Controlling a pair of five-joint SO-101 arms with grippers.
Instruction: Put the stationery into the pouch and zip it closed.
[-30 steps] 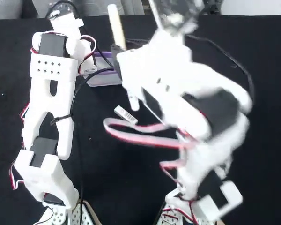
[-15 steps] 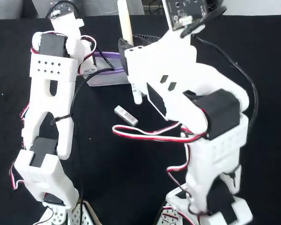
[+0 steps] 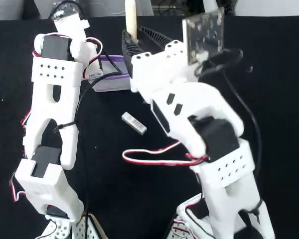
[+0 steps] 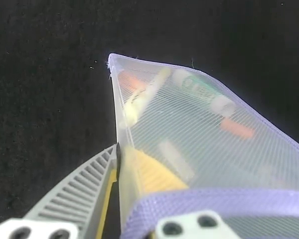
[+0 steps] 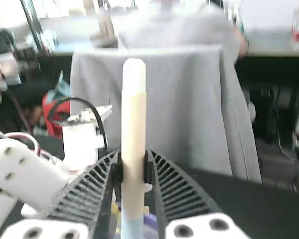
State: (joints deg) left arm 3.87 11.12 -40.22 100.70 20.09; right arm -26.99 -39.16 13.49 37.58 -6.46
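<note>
Clear purple-trimmed mesh pouch (image 4: 199,134), pens (image 4: 204,92) inside, pinched by left gripper (image 4: 118,154). Right gripper (image 5: 133,167) clamps a cream marker (image 5: 133,99) near the pouch. Black table (image 3: 279,74), grey drape (image 5: 189,99) behind.

High camera looking steeply down over black table (image 3: 279,74), from above bases of white left arm (image 3: 52,99) and white right arm (image 3: 199,119); both arms standing close under lens. Left wrist camera sitting very near translucent mesh pouch with purple zip edge (image 4: 189,129), facing down toward table. Right wrist camera facing level into room, along cream cylindrical stick (image 5: 133,114). High view sharing pouch (image 3: 112,82) and stick (image 3: 131,20) with wrist views.
</note>
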